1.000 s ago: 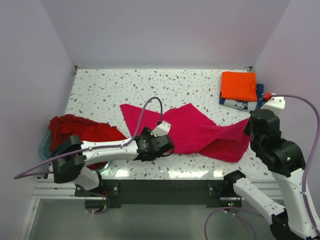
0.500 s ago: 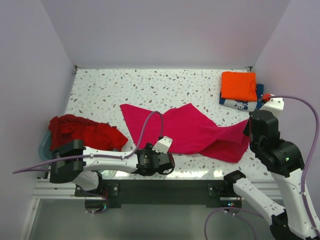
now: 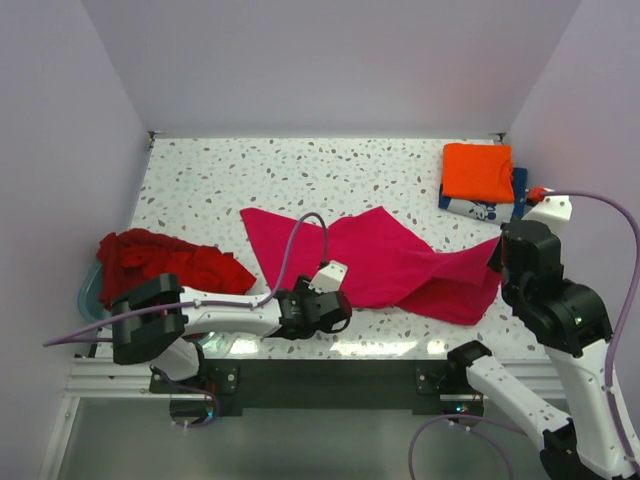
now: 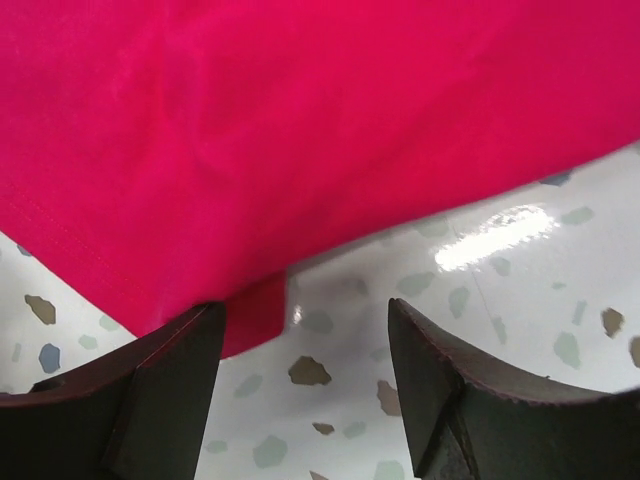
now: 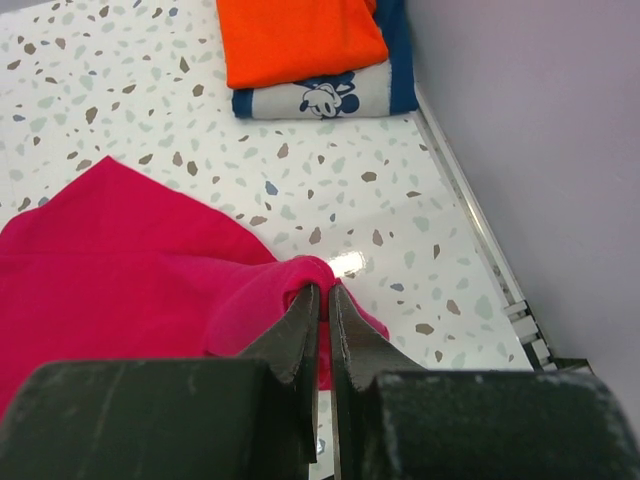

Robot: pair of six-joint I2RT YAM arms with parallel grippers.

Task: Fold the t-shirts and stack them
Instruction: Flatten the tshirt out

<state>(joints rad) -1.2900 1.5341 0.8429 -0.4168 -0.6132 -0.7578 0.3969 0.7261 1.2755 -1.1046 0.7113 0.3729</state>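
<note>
Left pincer [image 4: 305,312] agape, empty, at magenta t-shirt [image 4: 300,130] hem; right pincer [image 5: 322,297] pinching fold, hidden overhead.

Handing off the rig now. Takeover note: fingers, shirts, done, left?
Left gripper: open, fingers low at the near hem of the magenta shirt, gripping nothing.
Right gripper: shut on a bunched fold at that shirt's right end.
The shirt lies spread and twisted mid-table, unfolded.
Done: orange shirt folded, stacked on the folded navy shirt, far right corner.
Left: fold and stack the magenta shirt, then the dark red shirts heaped over the tub at the left edge.
</note>
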